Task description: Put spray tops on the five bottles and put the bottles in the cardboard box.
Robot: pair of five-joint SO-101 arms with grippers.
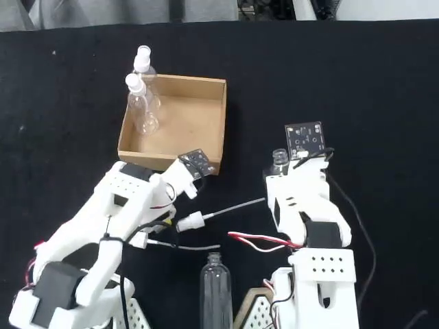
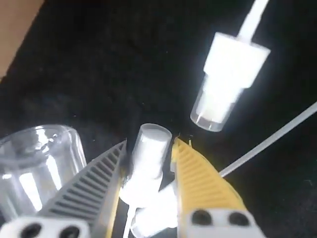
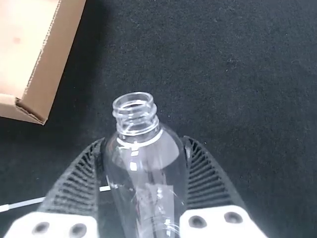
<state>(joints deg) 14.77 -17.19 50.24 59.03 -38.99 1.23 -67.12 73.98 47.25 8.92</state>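
- Our left fingers (image 2: pixel 99 183) pinch a white plastic spray top (image 2: pixel 148 158), we think to cap a bottle.
- Our right fingers (image 3: pixel 79 183) hug a clear plastic bottle (image 3: pixel 141 158) upright, so its open neck faces up.
- The brown cardboard box (image 1: pixel 195 130) holds two capped bottles (image 1: pixel 144 110).

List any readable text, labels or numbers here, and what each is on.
None can be read. The cardboard box, the bottle in the right gripper and the spray top in the left gripper show no print; any marks on the wrist camera board are too small to read.
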